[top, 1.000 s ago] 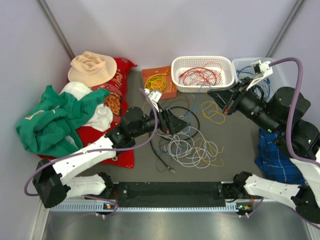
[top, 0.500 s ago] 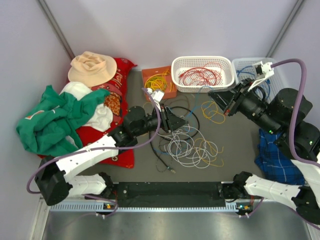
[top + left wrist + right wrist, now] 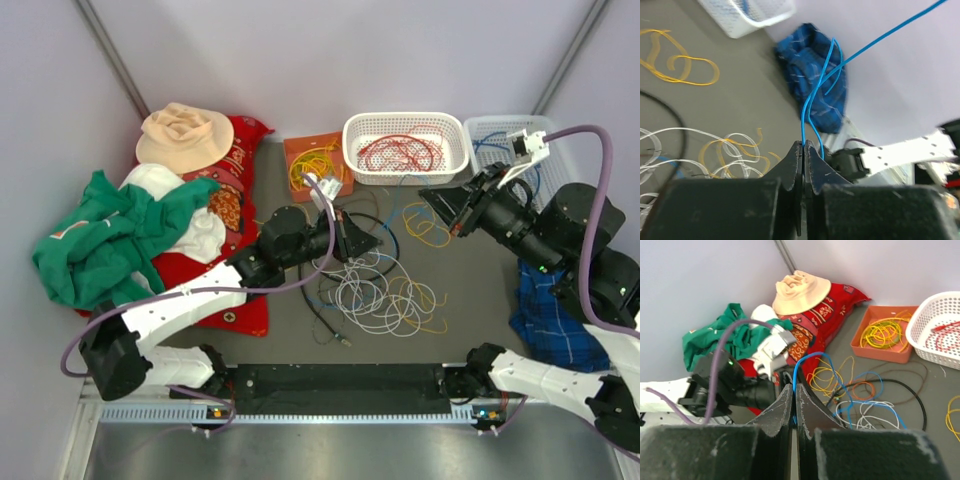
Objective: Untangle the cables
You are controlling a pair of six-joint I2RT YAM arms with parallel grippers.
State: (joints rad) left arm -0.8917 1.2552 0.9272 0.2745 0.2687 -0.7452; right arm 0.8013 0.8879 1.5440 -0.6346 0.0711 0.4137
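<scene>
Left arm has crept a bit further out and to the right over the last second, so the left gripper [image 3: 366,243] now hangs over the far edge of the tangled heap of thin white, yellow, black and blue cables [image 3: 375,292] in the middle of the grey surface [image 3: 480,300]. The right gripper [image 3: 441,203] has slid slightly toward the near right, away from the white plastic basket of red cables [image 3: 349,150]. The heap itself looks pretty much unchanged.

From the left wrist view, the gripper is clamped tight on a thin blue cable [image 3: 803,125], which rises off the tips into the air. The right wrist view shows that one pinched shut on a blue strand too, looping down toward the heap. I can't tell for sure whether it's the same cable.

My read: they're teasing one blue strand out of the mess, and it's lifted but not free yet. It probably belongs in the white basket with blue cables [image 3: 490,120] at far right. Watch for white loops getting dragged along.
</scene>
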